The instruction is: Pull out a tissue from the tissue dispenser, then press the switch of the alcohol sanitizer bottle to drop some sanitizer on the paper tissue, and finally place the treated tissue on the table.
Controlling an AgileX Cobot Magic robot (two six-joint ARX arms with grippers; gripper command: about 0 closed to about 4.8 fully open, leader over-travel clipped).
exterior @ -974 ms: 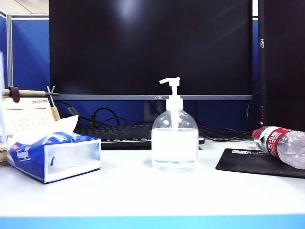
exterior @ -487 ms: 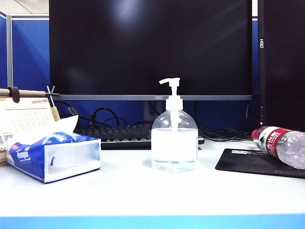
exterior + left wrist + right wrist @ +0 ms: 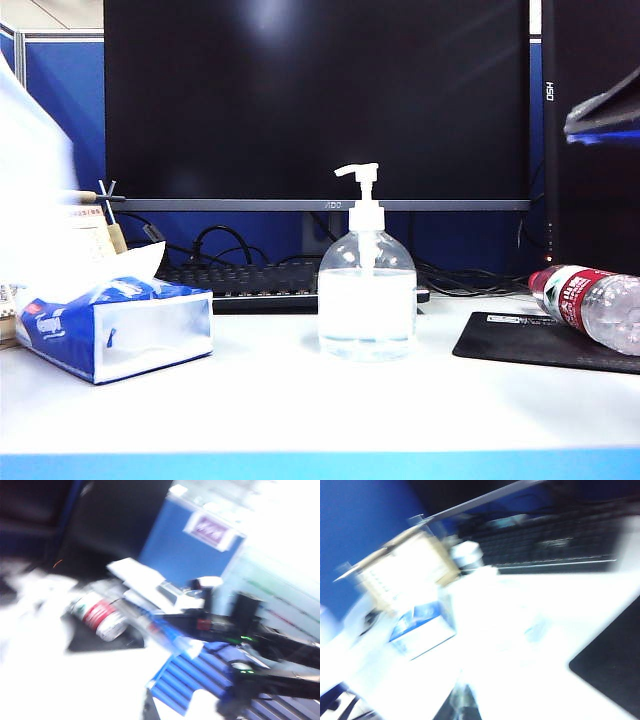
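Both end effectors closed, the left one out of exterior view; wrist views blurred.

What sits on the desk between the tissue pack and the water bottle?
The sanitizer bottle stands between tissue pack and water bottle, shown in the exterior view.

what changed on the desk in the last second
A blurred white shape, probably a tissue held by the left arm, has come in at the left edge of the exterior view, covering the calendar behind the tissue pack. A dark blurred part, likely the right arm, has come in at the upper right. Neither touches anything on the desk. The pump bottle, water bottle and mouse pad have not moved.
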